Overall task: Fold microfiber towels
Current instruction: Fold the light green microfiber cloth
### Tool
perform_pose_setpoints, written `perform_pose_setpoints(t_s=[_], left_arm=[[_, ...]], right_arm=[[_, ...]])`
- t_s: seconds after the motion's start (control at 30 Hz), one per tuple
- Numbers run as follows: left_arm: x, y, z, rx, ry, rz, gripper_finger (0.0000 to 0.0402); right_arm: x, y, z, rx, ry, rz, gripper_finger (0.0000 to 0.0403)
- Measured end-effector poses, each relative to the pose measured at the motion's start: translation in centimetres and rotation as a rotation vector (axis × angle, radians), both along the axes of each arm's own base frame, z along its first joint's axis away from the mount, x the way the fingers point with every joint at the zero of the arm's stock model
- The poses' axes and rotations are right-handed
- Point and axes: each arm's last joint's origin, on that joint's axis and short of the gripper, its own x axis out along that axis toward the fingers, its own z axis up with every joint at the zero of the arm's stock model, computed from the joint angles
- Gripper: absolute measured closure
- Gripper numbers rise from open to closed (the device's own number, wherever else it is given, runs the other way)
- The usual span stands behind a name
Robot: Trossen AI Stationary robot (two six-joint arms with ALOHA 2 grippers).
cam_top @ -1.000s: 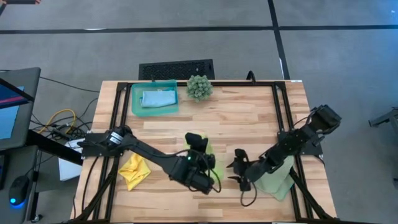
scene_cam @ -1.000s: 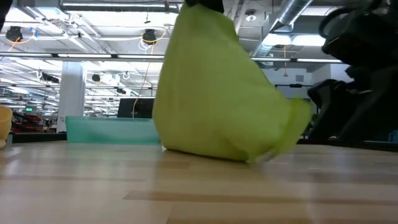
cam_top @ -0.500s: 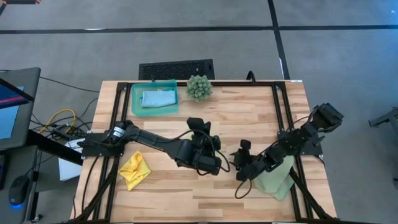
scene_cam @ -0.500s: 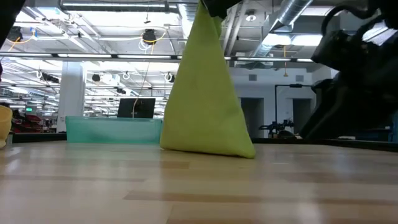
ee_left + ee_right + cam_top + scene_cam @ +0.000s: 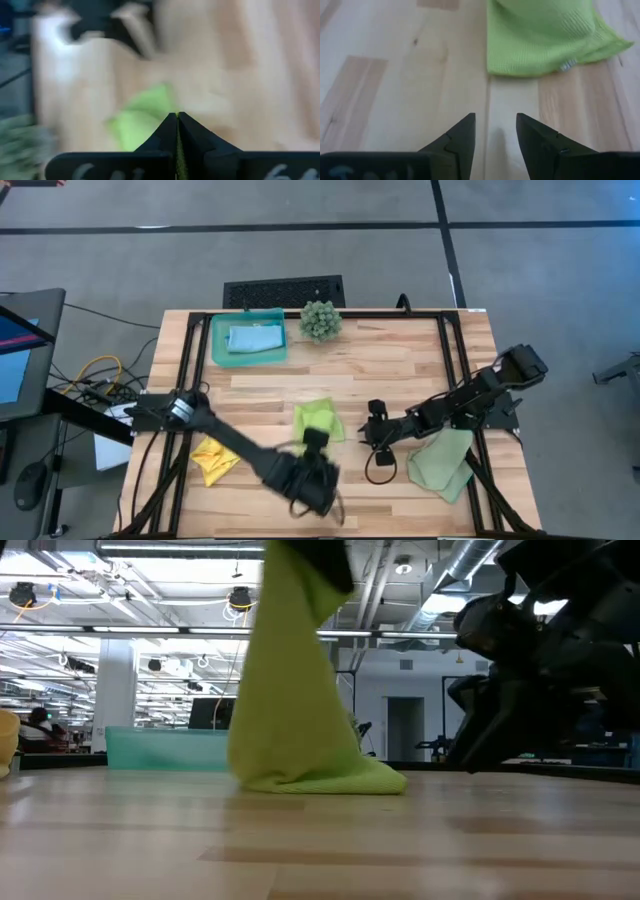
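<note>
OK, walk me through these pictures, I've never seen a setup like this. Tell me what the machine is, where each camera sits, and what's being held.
It is a robot with two dark arms at a wooden table. One camera looks straight down, one sits at table height, and one rides on each wrist. The left end effector is shut on a lime green towel, lifting one edge while the rest lies on the wood. The right end effector is open, empty, beside that towel. A yellow towel and a pale green towel lie near the front; a blue towel sits in a teal tray beside a spiky plant.
</note>
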Motion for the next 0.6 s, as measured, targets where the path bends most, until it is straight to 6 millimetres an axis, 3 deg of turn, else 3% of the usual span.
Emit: perform_pose_setpoints(t_s=[0.17,0.33,0.6], left_arm=[[-2.3,-4.2,-2.8,-0.083,-0.012,-0.067,0.0401],[-3.6,-6.9,-4.5,-0.15,-0.092,-0.102,0.0401],[-3.8,-7.6,-5.7,-0.159,-0.155,-0.121,0.0401]], right_arm=[[0.6,0.3,-0.8,0.01,-0.032,0.014,0.0224],[1.1,-0.3,-0.8,0.041,-0.037,0.028,0.0193],[3.1,-4.2,1.4,0.139,-0.153,-0.054,0.0164]])
